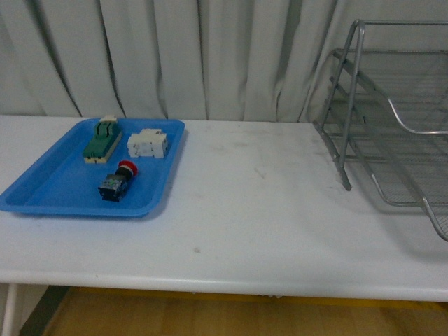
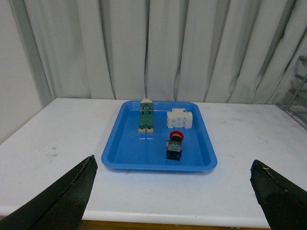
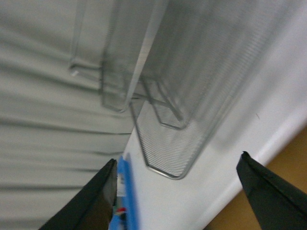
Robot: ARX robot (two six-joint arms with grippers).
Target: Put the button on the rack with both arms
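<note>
The button point(image 1: 115, 182), red cap on a dark blocky body, lies on its side in the blue tray point(image 1: 56, 185) at the left of the table. The left wrist view has the button point(image 2: 174, 146) ahead of my left gripper point(image 2: 172, 165), which is open and back near the table's front edge, well short of the tray. The silver wire rack point(image 1: 352, 105) stands at the table's right end. My right gripper point(image 3: 177, 160) is open with nothing between its fingers, and the rack's lowest mesh shelf point(image 3: 163, 139) lies just beyond it. Neither arm appears in the front view.
A green-and-cream switch point(image 1: 102, 138) and a white block switch point(image 1: 148, 144) share the tray with the button. The white table point(image 1: 266, 210) runs between tray and rack. Grey curtains hang behind. The tray's blue edge point(image 3: 127, 191) shows beside one right finger.
</note>
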